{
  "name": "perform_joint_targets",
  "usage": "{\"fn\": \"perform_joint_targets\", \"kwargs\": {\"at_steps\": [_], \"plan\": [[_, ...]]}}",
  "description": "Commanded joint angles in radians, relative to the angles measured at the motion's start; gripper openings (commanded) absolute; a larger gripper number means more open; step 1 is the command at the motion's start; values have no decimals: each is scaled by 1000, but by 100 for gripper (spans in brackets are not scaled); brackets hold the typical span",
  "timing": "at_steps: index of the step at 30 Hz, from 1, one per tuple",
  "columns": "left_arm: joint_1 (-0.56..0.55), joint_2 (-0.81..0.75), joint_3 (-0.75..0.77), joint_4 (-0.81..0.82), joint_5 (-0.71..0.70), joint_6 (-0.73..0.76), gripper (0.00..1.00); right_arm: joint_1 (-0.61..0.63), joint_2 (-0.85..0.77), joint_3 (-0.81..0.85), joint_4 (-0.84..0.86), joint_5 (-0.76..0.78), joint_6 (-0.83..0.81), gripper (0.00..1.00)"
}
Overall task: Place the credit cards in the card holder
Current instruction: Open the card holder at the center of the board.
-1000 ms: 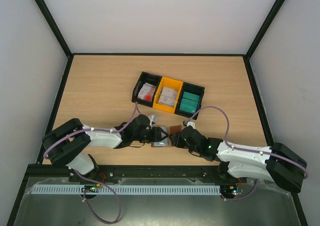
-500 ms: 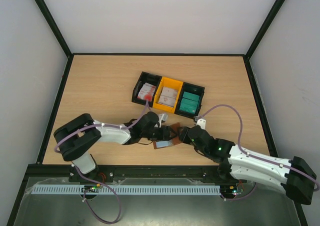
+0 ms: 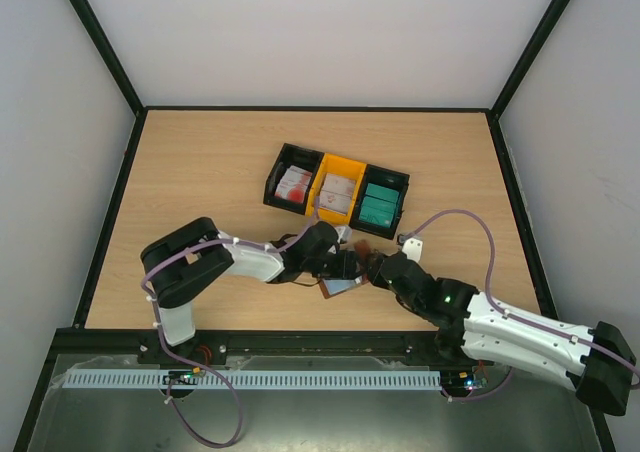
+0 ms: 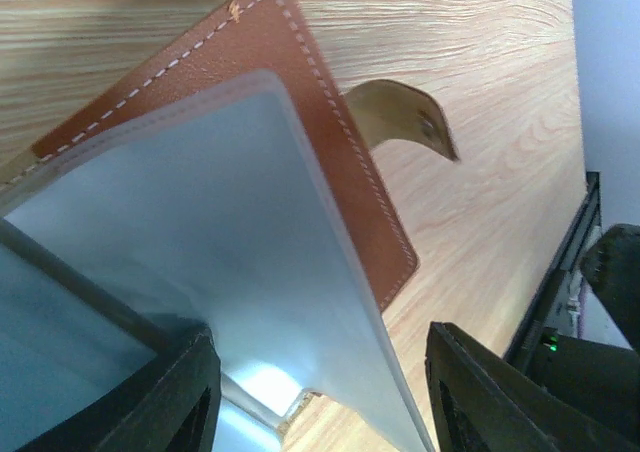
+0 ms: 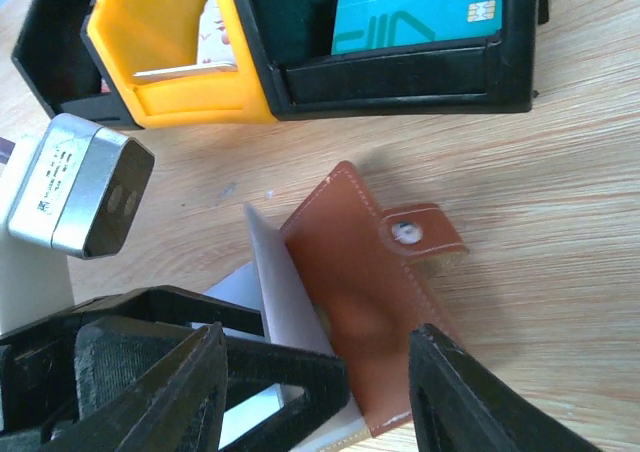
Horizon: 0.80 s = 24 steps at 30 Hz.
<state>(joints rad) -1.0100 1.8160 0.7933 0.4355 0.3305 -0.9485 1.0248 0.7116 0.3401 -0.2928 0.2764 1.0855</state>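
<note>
card holder (image 3: 340, 286) (brown leather outside, pale grey-blue pockets inside) lying opened on the tabletop (image 3: 200, 172), near the front edge and just in front of a row of three bins. its snap tab (image 5: 420, 230) stands free at one side, curling up off the wood.

left fingers (image 4: 165, 392) come in from the left. they are parted, and a pale pocket leaf lies in the gap between them, close against one finger. whether they pinch that leaf cannot be told.

right fingers (image 5: 160, 392) come in from the right, over the brown cover. they are spread wide and hold nothing.

the two arms meet tip to tip at the holder.

credit cards (image 5: 415, 12) sit in the bins behind the holder. teal ones stand in the right black bin (image 5: 390, 87), white ones in the yellow bin (image 5: 170, 97) in the middle, and white ones with red marks (image 3: 293, 184) in the left black bin (image 3: 271, 194). the bins touch side by side, set at a slight angle to the tabletop's edges.
</note>
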Motion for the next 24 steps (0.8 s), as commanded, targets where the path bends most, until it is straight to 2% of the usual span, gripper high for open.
{"fn": "perform_joint_targets", "kwargs": {"at_steps": [1,8,14,19,24], "plan": [[-13,48,15,-51,-78,40,58,-1,17,33,-52,52,7,50],[-19,44,24,-56,-92,55,59,-2,52,49,-60,68,-61,55],[-17,70,96,-170,-125,58,57,-1,107,59,-15,-97,-235,57],[-7,66,134,-187,-96,47,57,-2,46,-1,32,-167,-221,57],[-3,52,175,-203,-61,67,61,-2,11,-33,29,-123,-164,57]]}}
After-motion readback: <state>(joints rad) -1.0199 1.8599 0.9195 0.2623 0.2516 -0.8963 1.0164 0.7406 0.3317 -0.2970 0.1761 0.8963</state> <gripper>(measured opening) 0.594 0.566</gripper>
